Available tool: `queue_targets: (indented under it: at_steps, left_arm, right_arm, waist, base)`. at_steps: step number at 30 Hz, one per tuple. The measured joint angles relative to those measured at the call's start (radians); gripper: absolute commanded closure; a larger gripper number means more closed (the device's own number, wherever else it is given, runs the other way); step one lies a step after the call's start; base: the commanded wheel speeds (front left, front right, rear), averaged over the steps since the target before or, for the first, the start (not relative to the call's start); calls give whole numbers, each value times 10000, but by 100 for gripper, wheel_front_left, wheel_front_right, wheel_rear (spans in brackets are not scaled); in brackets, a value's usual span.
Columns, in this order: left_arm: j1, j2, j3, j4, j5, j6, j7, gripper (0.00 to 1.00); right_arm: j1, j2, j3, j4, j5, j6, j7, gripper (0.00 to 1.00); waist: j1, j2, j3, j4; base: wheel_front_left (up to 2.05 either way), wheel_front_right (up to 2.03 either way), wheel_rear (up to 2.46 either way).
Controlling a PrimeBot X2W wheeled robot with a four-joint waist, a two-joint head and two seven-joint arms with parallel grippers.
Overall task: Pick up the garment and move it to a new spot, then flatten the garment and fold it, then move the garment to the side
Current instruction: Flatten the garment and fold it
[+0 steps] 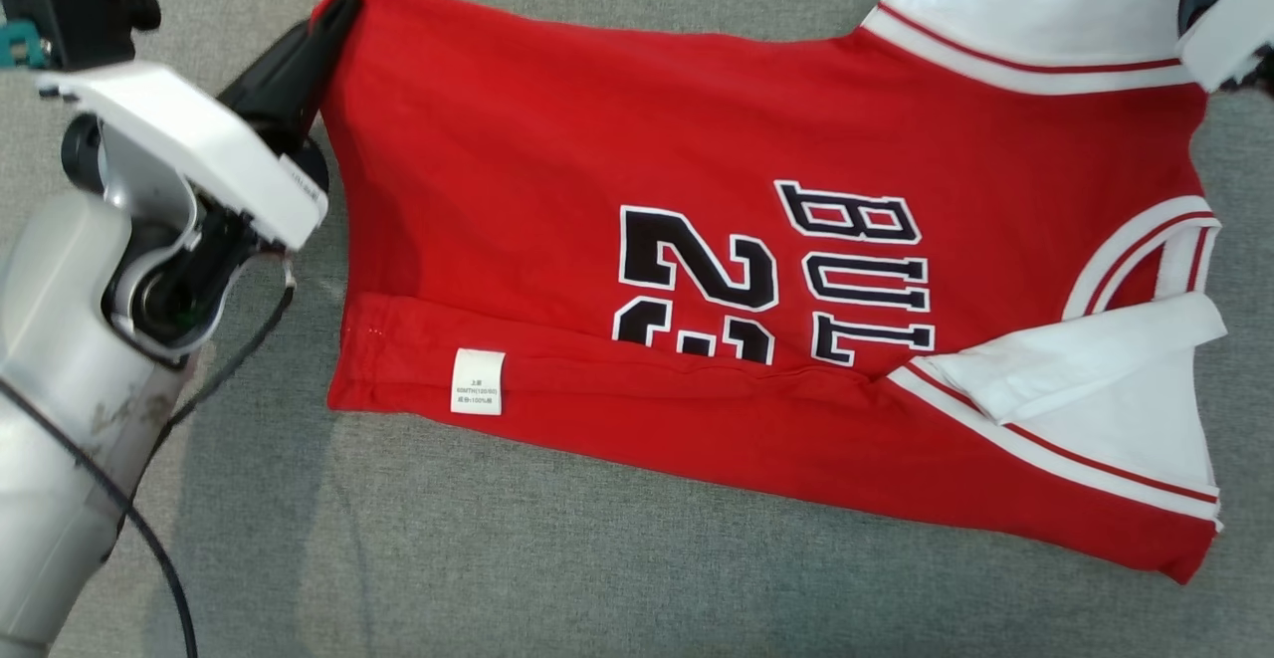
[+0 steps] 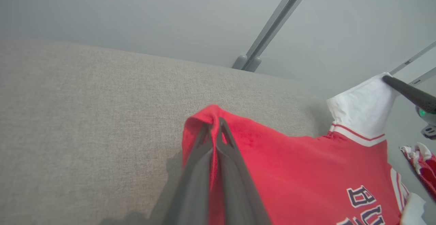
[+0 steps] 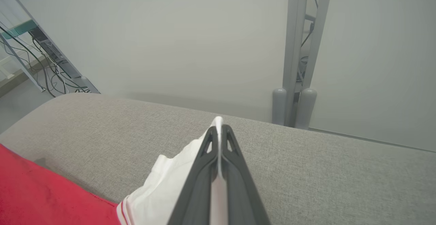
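The garment [image 1: 637, 170] is a red jersey with white sleeves and black lettering, spread sideways across the grey cushion. My left gripper [image 1: 343, 6] is shut on its red hem corner at the upper left; the wrist view shows red cloth pinched between the fingers [image 2: 215, 129]. My right gripper [image 3: 218, 129] is shut on the white sleeve [image 3: 170, 180], with a strip of white cloth running between its fingers. In the head view the right arm's pale housing [image 1: 1229, 36] sits at the top right over the white sleeve [image 1: 1035, 1]. The jersey's near edge is folded over, with a white label [image 1: 477, 380] showing.
The grey fabric surface [image 1: 597, 558] extends in front of and behind the jersey. A pale wall with grey metal posts [image 3: 294, 106] stands beyond the far edge. Cables and a rack [image 3: 44, 54] lie off to one side. Another red and white cloth [image 2: 420, 160] shows beyond the jersey.
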Motion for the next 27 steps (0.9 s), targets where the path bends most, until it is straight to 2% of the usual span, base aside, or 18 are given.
queue_targets:
  at_steps: [4,7,10,11,12,15,20,27]
  left_arm:
    - [900,420,196,-602,-569,0,-282,100]
    - [1755,729,353,-1246,-1085,2,-453,100]
    - [2640,1049,502,-1937,-1551,0,-573,100]
    - [3223,1338,621,-2362,-1783,0,-731,100]
    - [3223,1338,621,-2362,-1783,0,-731,100]
    - [3893,1630,805,-2853,-2057,4,-884,100]
    - [4624,1977,945,-3336,-2288,165,-1035,100]
    - [5390,2052,924,-3421,-2556,150,-1143,100]
  right_arm:
    - [1048,-291,-79,-1344,832,0,115,100]
    - [2391,-623,-313,-2546,1455,-2,343,100]
    - [3909,-851,-880,-3781,1971,-2,366,100]
    - [4951,-830,-1369,-4640,2240,-2,313,100]
    - [4951,-830,-1369,-4640,2240,-2,313,100]
    - [6245,-780,-2215,-5705,2428,-2,215,100]
    - [8345,-268,-3482,-6959,2470,-4,372,100]
    - [10657,1296,-4238,-7714,2314,-2,719,100]
  waist:
    - [0,0,-214,-118]
    - [0,0,-400,-218]
    - [1,0,-571,-329]
    - [0,0,-648,-451]
    - [0,0,-648,-451]
    - [0,0,-732,-649]
    - [0,0,-873,-887]
    - [0,0,-980,-1123]
  base:
    - [0,0,0]
    - [0,0,0]
    - [0,0,0]
    - [0,0,0]
    - [0,0,0]
    - [0,0,0]
    - [0,0,0]
    - [0,0,0]
